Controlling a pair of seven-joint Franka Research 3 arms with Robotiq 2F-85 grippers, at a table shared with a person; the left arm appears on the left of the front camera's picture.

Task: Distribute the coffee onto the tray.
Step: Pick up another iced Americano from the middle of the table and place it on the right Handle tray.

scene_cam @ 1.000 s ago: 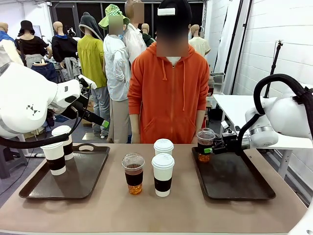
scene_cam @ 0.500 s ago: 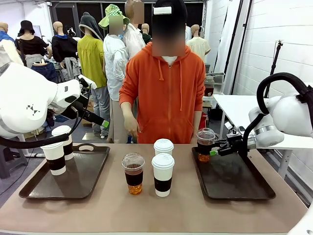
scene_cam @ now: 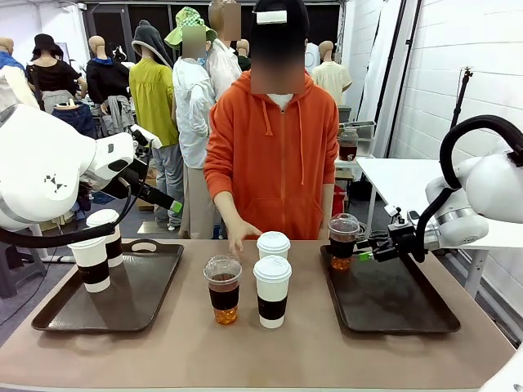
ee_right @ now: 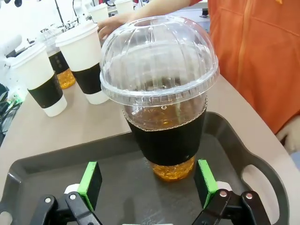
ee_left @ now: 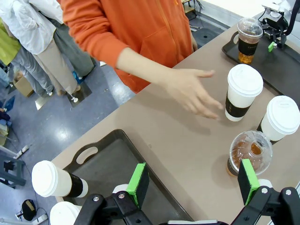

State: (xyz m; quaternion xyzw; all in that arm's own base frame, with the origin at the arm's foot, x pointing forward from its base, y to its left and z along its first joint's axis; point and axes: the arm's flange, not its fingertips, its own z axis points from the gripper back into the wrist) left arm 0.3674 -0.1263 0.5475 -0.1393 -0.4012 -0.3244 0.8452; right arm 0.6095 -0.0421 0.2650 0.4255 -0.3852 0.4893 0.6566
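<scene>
A clear dome-lidded coffee cup (scene_cam: 343, 241) (ee_right: 161, 108) stands upright at the far left corner of the right tray (scene_cam: 392, 304). My right gripper (scene_cam: 365, 255) (ee_right: 147, 185) is open just right of it, its green pads (ee_right: 90, 185) apart from the cup's base. Between the trays stand another clear cup (scene_cam: 223, 290) and two white lidded cups (scene_cam: 272, 291) (scene_cam: 273, 245). Two more white cups (scene_cam: 91, 263) (scene_cam: 106, 235) stand on the left tray (scene_cam: 131, 304). High over that tray, my left gripper (ee_left: 193, 183) hangs open and holds nothing.
A person in an orange hoodie stands at the far side, one hand (scene_cam: 239, 238) (ee_left: 192, 91) reaching over the table beside the far white cup. Bare tray floor lies in front of the clear cup on the right tray.
My right gripper has drawn back to the right, away from the clear cup on the tray. The person's hand has come down and forward over the table. The left arm has stayed still.
</scene>
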